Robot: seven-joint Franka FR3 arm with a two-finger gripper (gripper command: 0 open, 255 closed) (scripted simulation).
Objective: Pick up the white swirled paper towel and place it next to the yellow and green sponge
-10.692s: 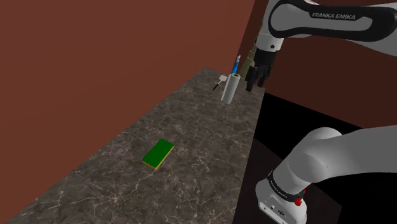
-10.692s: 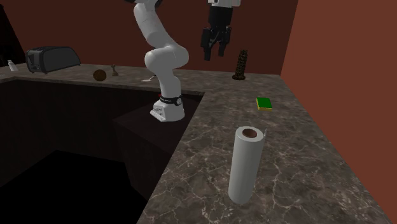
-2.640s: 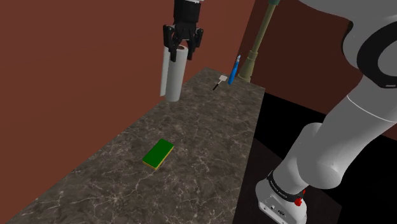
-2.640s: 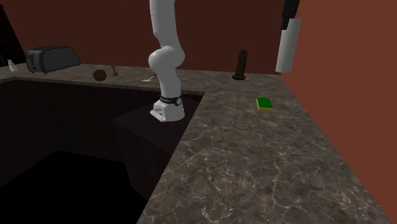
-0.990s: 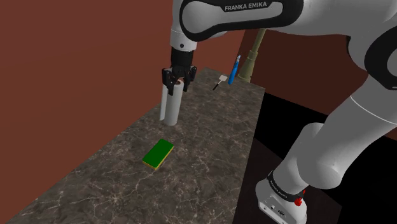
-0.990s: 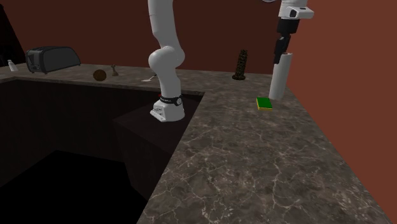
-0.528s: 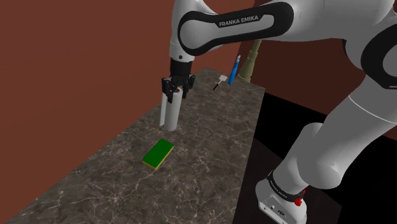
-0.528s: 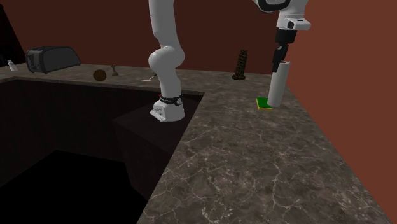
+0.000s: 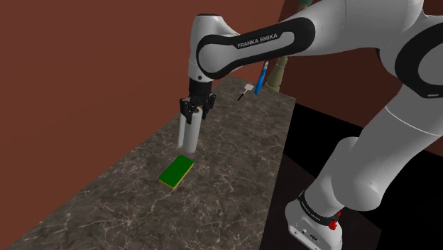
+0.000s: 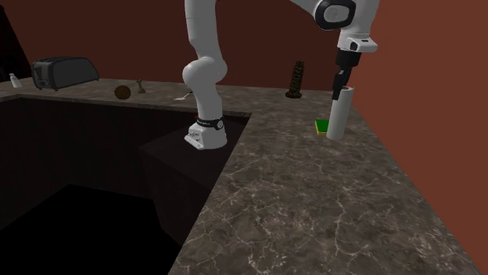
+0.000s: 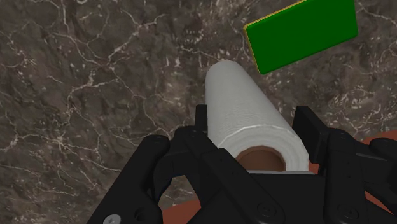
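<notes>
Clasping the roll (image 9: 188, 133) by its top, the end effector (image 9: 196, 106) is holding it upright so it can stand on the surface (image 9: 234, 177). It is hanging or resting just beside the sponge's (image 9: 176, 172) far end.

The paper towel (image 11: 245, 108) is rendered white (core brown). The sponge (image 11: 302, 33) is coloured green, edged yellow.

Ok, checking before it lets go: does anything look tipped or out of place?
Nothing stands out. The paper towel roll stands upright in the claw, right beside the sponge, which lies flat on the counter.
</notes>
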